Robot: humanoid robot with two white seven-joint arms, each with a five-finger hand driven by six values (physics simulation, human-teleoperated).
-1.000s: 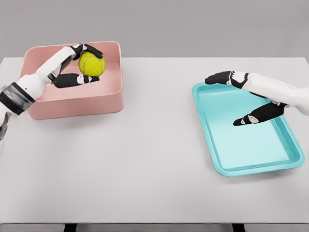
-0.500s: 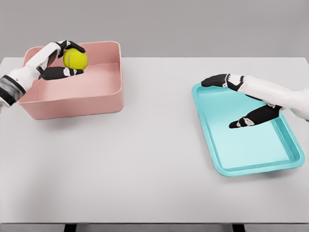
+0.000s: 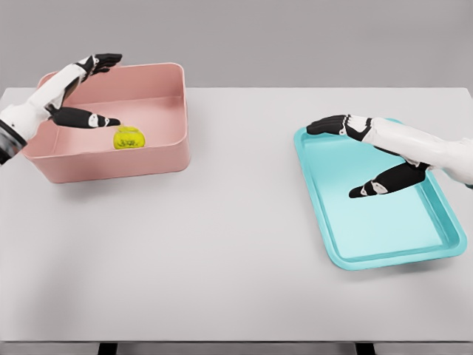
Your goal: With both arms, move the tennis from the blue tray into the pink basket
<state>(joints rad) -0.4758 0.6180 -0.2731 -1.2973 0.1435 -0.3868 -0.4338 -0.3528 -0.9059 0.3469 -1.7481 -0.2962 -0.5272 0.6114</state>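
Your left hand is spread open and holds nothing — the tennis ball lies just below and to its right, down inside the pink basket — while your right hand, open too, hovers far off over the blue tray.
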